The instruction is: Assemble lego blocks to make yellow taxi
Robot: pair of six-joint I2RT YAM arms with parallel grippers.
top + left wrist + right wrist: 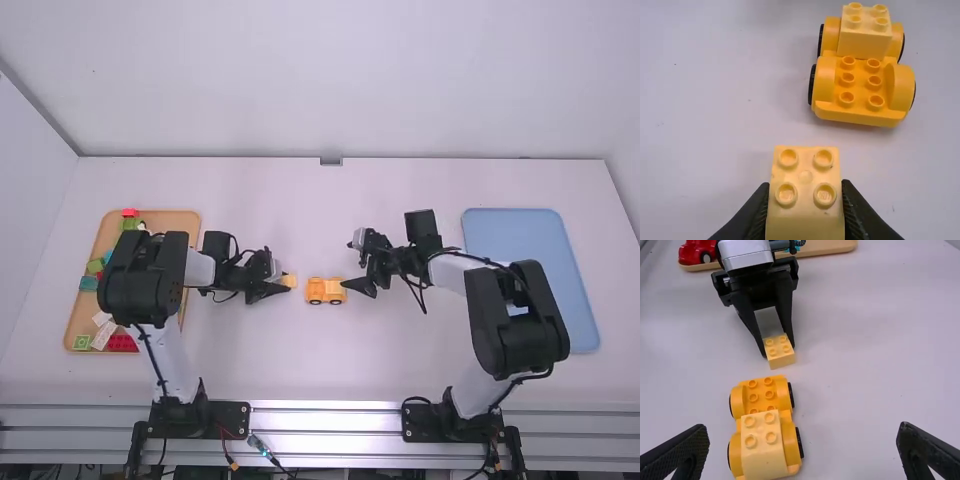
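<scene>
My left gripper [805, 184] pinches a yellow block [805, 220] by its sides, near the wheeled base [857, 114] on the table [715, 110]; my right gripper [802, 427] gapes wide, empty. The block should handle light, stiff, slightly slick (hard plastic, I judge): hold flat sides, leave studs [788, 157] free

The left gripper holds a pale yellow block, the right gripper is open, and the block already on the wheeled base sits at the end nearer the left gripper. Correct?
Not quite: the mounted block sits at the end of the wheeled base nearer the right gripper, as the right wrist view shows. The left gripper does hold a pale yellow block, and the right is open.
</scene>
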